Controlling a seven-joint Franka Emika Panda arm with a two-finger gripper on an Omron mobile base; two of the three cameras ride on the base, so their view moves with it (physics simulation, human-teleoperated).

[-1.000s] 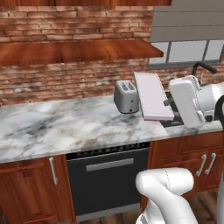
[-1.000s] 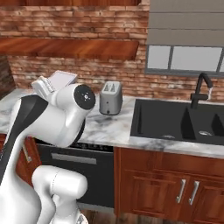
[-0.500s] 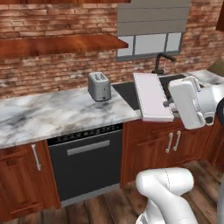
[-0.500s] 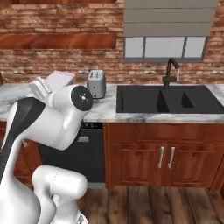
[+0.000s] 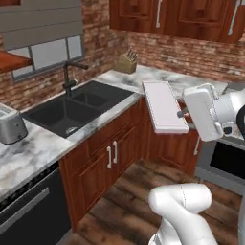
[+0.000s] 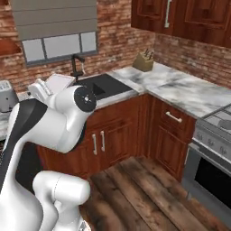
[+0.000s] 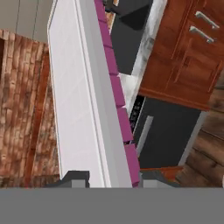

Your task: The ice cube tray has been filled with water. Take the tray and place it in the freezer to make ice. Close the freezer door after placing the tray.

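Tray [image 5: 165,106] clamped edge-on in my hand [image 7: 111,177]; carry level, slow through turn, water spills easily; freezer ahead unseen.

The ice cube tray [image 5: 165,106] is held in the air by the gripper [image 5: 183,114] at its right edge, above the wooden floor [image 5: 119,210]. Far left of the gripper, the dark sink [image 5: 72,112] sits in the marble desk [image 5: 28,153], and the toaster [image 5: 10,125] stands beyond it.
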